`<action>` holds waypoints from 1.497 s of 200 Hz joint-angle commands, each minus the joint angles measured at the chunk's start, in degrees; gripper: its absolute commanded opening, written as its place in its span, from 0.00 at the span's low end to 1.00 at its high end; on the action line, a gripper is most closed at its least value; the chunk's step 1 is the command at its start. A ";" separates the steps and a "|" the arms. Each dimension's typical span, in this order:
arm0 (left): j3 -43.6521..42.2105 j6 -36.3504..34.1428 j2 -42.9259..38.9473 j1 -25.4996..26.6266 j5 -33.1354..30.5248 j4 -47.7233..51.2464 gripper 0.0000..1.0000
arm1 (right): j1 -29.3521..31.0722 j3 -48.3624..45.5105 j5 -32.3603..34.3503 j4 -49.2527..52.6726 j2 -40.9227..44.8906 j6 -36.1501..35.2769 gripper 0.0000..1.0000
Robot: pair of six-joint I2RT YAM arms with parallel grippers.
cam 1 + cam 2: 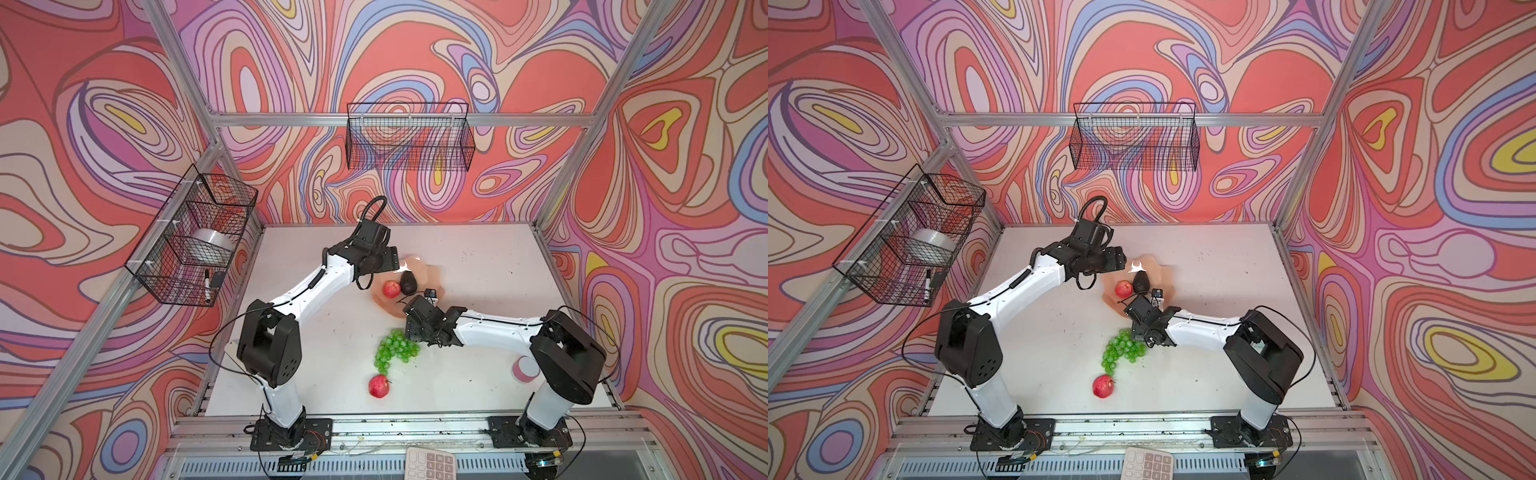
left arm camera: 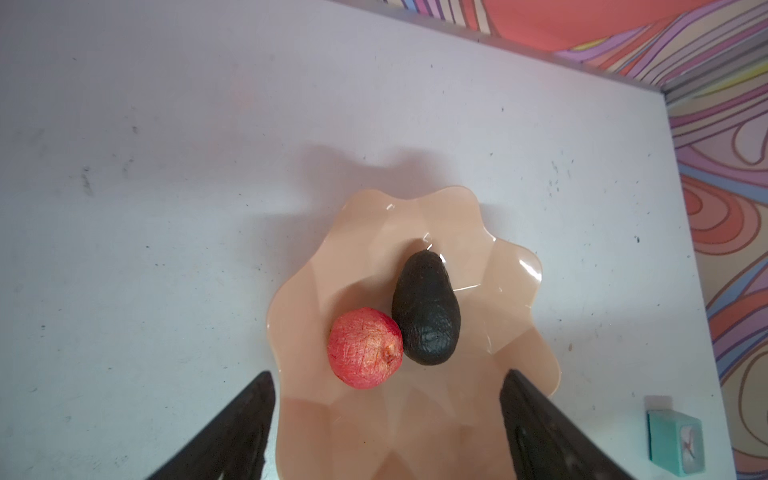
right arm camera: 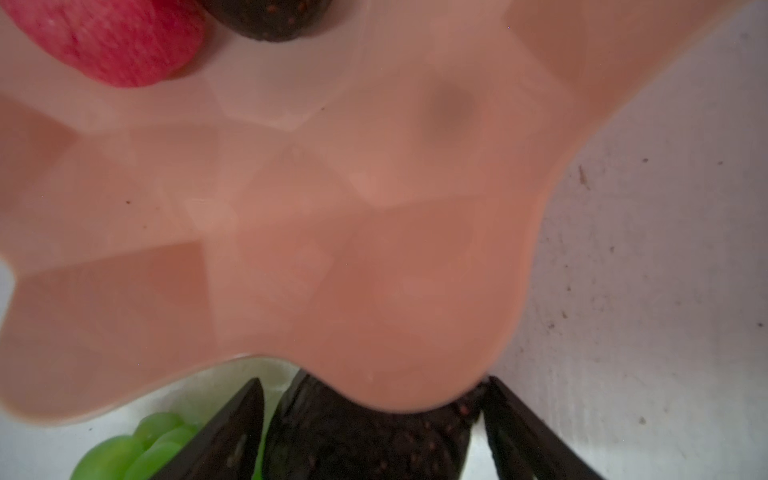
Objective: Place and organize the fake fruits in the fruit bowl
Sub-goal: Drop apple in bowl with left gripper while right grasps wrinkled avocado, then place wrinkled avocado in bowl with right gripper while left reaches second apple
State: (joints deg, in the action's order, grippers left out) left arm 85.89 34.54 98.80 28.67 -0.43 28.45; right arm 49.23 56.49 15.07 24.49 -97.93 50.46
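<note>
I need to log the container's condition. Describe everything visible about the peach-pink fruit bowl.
The fruit bowl is wide, shallow and glossy peach-pink. It looks like plastic, with faceted sides and a wavy petal rim. It sits upright on the white table. Inside it, a red apple and a dark avocado lie touching. At its near rim, a second avocado sits between the jaws of the right gripper; whether it touches the rim is unclear.

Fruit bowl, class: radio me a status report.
Left gripper open above peach-pink scalloped bowl. Red apple, dark avocado inside. Right gripper open astride second dark avocado by rim. Green grapes alongside.
</note>
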 commanded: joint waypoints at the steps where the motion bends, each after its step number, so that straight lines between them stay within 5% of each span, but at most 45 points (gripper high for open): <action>1: -4.40 2.52 -5.67 -1.13 -3.67 -4.22 0.87 | 0.36 0.73 3.29 2.87 -0.77 1.52 0.78; 51: -11.58 2.51 -16.70 -2.72 -7.33 -5.68 0.89 | 0.38 -1.09 5.91 5.19 1.10 3.05 0.54; 104: -18.81 0.81 -27.47 -3.55 -12.09 -3.21 0.93 | 0.28 -3.88 10.93 16.95 14.36 3.23 0.48; 135: -24.28 0.50 -34.52 -3.97 -15.00 -2.19 0.95 | 0.14 3.78 17.15 23.28 19.55 -4.04 0.47; 200: -31.35 0.70 -48.31 -4.12 -12.89 5.65 0.96 | -6.90 22.35 9.34 11.44 0.89 -21.58 0.46; 254: -34.47 0.46 -58.89 -4.09 -7.78 14.13 0.94 | -10.62 26.22 4.44 7.64 -10.28 -23.55 0.46; 299: -34.68 0.92 -57.40 -4.04 -1.40 19.10 0.92 | -11.09 26.03 2.41 6.13 -13.79 -23.23 0.47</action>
State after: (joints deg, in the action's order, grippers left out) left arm 52.01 35.18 39.77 25.02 -6.13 41.89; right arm 38.06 81.21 18.81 32.86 -110.02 27.83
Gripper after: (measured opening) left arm 0.928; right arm 0.580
